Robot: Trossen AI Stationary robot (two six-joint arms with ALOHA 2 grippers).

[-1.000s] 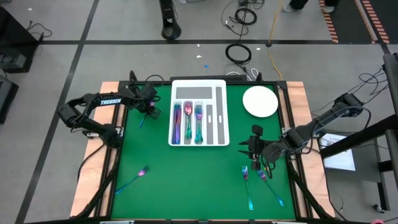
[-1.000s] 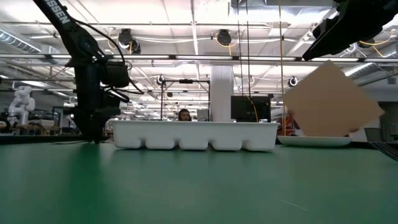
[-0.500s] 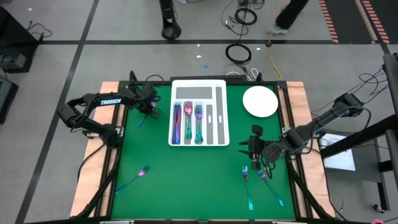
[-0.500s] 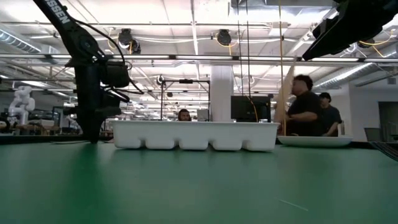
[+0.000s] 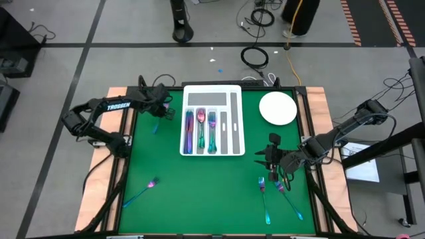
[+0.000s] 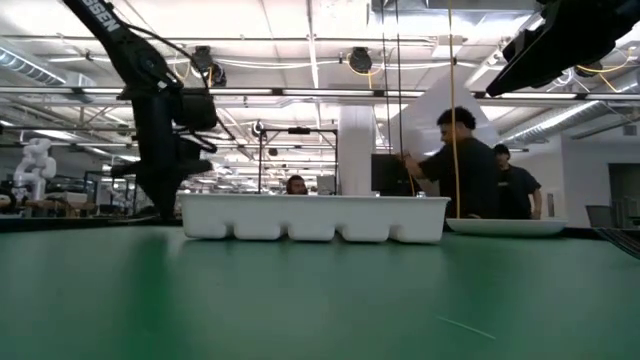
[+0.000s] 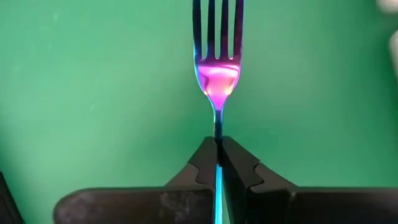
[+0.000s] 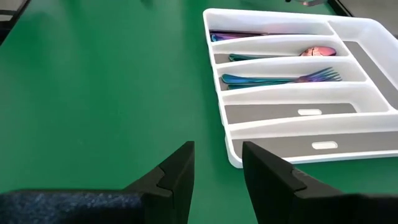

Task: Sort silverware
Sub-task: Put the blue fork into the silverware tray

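Note:
My left gripper stands over the green mat just left of the white tray, pointing steeply down and shut on an iridescent fork. In the low view it shows left of the tray. My right gripper hangs open over the mat right of the tray, with nothing between its fingers. The tray holds several pieces of silverware in its long compartments. My left gripper pinches the fork's slim handle between its two fingers, just below the neck. It comes from above, with the fingers along the handle. The tines stick out past the fingertips over the mat; whether they touch it I cannot tell.
A round white plate sits at the far right. Two forks lie near the front right, under my right arm. A fork lies near the front left. People stand in the room beyond.
My left gripper has risen a little and gone slightly toward the tray, rolling its wrist, and the fork has shifted with it. In the room behind, people have walked across.

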